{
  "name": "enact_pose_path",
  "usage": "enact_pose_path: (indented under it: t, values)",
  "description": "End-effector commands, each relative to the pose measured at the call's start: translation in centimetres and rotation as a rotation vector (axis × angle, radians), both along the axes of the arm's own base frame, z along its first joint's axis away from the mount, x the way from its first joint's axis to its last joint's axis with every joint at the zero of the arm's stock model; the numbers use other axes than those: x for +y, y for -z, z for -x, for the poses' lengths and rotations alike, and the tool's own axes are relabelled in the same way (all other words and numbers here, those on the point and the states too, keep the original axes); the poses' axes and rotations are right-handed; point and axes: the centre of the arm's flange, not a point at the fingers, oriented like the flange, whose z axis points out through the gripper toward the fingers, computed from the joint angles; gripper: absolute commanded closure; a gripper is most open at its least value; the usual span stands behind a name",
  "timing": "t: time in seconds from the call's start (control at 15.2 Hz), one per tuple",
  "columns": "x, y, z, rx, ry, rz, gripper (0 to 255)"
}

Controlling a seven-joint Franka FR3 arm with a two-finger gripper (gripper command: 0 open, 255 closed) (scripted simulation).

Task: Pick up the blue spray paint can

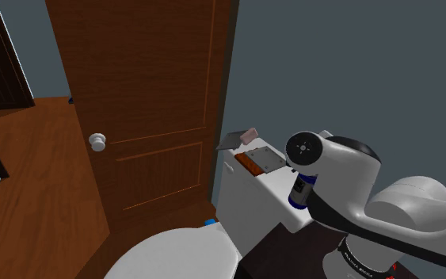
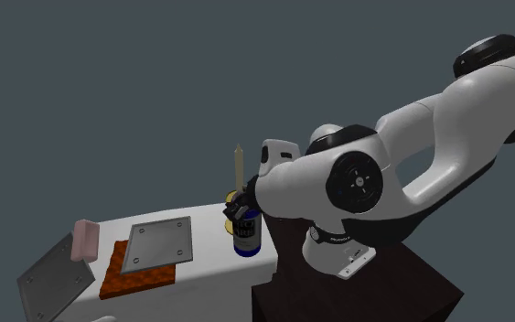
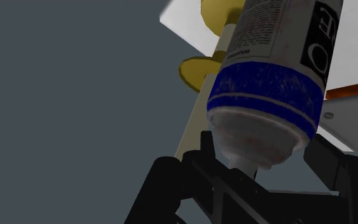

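The spray paint can (image 2: 247, 236), white with a blue band and a dark label, stands on the white toilet tank (image 2: 206, 222) at the end nearest the arm. My black gripper (image 2: 238, 210) comes down over its top. In the wrist view the can (image 3: 266, 95) has its cap end between my two fingers (image 3: 171, 184), which lie against both sides of its shoulder. In the shoulder view the can (image 1: 300, 192) shows just past the arm's white link.
A cream candle (image 2: 239, 169) in a yellow holder (image 3: 196, 69) stands right behind the can. Further along the tank lie a grey plate (image 2: 160, 243) on an orange pad (image 2: 132, 279), a pink block (image 2: 84, 239) and a second grey plate (image 2: 52, 277). A wooden door (image 1: 150, 87) and a toilet lid (image 1: 177, 255) are beyond.
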Motion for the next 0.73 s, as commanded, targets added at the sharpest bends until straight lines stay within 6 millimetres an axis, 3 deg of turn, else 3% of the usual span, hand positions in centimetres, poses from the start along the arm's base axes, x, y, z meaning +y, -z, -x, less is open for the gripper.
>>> enact_pose_path:
  t: [0.0,0.46,0.66]
  values:
    - [-0.1,0.1,0.0,0.001,0.002,-0.002,255]
    - [-0.1,0.1,0.0,0.001,0.002,-0.002,255]
    - [-0.1,-1.4,0.0,0.001,0.002,-0.002,255]
